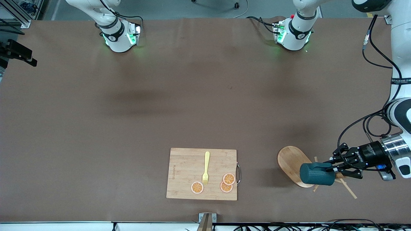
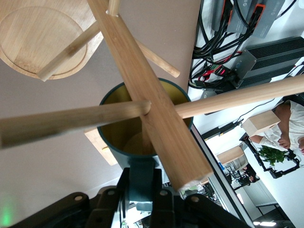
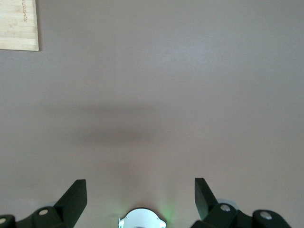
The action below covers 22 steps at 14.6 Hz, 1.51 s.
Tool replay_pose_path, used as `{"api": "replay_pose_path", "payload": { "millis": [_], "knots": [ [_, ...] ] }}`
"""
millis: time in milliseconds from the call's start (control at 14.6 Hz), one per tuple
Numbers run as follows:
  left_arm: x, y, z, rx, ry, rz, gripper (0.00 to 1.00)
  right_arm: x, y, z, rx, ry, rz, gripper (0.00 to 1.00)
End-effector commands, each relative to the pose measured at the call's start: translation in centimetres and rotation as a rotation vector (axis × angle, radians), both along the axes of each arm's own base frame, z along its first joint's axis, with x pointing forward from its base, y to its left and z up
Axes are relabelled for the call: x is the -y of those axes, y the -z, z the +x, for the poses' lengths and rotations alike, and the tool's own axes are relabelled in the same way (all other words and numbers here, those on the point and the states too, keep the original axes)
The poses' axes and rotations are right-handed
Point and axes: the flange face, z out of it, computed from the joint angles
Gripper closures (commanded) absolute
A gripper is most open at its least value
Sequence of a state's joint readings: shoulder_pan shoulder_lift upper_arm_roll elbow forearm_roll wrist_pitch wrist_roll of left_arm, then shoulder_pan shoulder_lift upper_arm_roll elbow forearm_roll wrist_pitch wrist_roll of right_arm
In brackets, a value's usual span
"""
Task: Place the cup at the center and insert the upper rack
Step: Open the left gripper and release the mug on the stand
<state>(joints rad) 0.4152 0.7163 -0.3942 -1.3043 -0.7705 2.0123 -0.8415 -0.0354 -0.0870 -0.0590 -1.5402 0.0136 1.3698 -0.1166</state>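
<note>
1. Nearest my front camera lies the bamboo cutting board with a yellow fork and orange slices, well apart from my left gripper.
2. I see the left gripper clenched on the teal cup by its handle, so the cup hangs sideways.
3. Directly under the gripper stands the mug tree; its pegs cross the cup's mouth, so I judge snagging likely.
4. My right gripper waits, released, over bare table.
</note>
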Motion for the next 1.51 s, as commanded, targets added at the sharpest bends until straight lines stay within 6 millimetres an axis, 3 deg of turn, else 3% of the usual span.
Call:
{"api": "replay_pose_path", "payload": {
  "millis": [0, 68, 205, 479, 684, 890, 1163, 1232, 1437],
  "knots": [
    [0.1, -0.1, 0.1, 0.022, 0.017, -0.009, 0.06, 0.0, -0.2, -1.0, 0.007, -0.009, -0.011, 0.0],
    [0.1, -0.3, 0.1, 0.025, 0.019, -0.003, 0.0, 0.0, -0.2, -1.0, 0.007, -0.01, -0.011, 0.0],
    [-0.1, -0.8, 0.0, 0.035, 0.03, 0.029, 0.0, 0.1, -0.2, -0.9, 0.009, -0.01, -0.012, 0.0],
    [1.7, -7.0, -1.6, 0.101, 0.19, 0.291, 0.0, 0.1, -0.2, -0.9, 0.009, -0.01, -0.012, 0.0],
    [4.0, -13.8, -4.4, 0.157, 0.362, 0.53, 0.0, 0.2, -0.2, -1.0, 0.009, -0.007, -0.012, 0.0],
    [5.0, -17.4, -7.7, 0.216, 0.676, 0.825, 0.0, 0.0, -0.2, -1.0, 0.007, -0.012, -0.012, 0.0],
    [5.8, -23.3, -11.1, 0.337, 0.917, 0.931, 0.0, 0.0, -0.3, -0.9, 0.01, -0.012, -0.013, 0.0],
    [6.9, -24.9, -12.2, 0.384, 1.009, 0.954, 0.0, -0.1, -0.2, -0.9, 0.009, -0.013, -0.012, 0.0],
    [9.7, -26.9, -16.3, 0.337, 1.126, 0.996, 0.0, 0.0, -0.2, -0.9, 0.009, -0.012, -0.012, 0.0]
  ]
}}
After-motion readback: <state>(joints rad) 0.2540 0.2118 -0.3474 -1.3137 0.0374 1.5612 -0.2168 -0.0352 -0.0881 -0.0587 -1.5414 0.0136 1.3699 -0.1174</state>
